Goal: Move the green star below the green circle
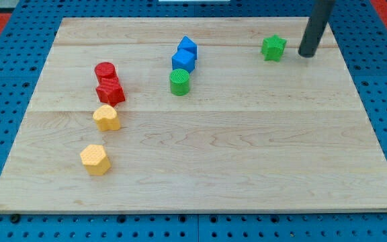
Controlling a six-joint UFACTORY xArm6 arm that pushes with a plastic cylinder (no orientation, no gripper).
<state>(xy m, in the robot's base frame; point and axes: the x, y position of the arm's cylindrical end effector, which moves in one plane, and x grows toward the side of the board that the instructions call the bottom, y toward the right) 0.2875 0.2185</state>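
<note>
Green star [273, 48] looks light, rigid and easy to slide, sitting well apart at two o'clock from the green circle [179, 82]. My tip [307, 54], a bare rod holding nothing, stands just beside the star at three o'clock; I judge pushing its flat side, not a point, avoids spinning.

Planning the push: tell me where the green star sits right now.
The green star sits near the view's top right of the board, just left of my tip and well right of the green circle.
</note>
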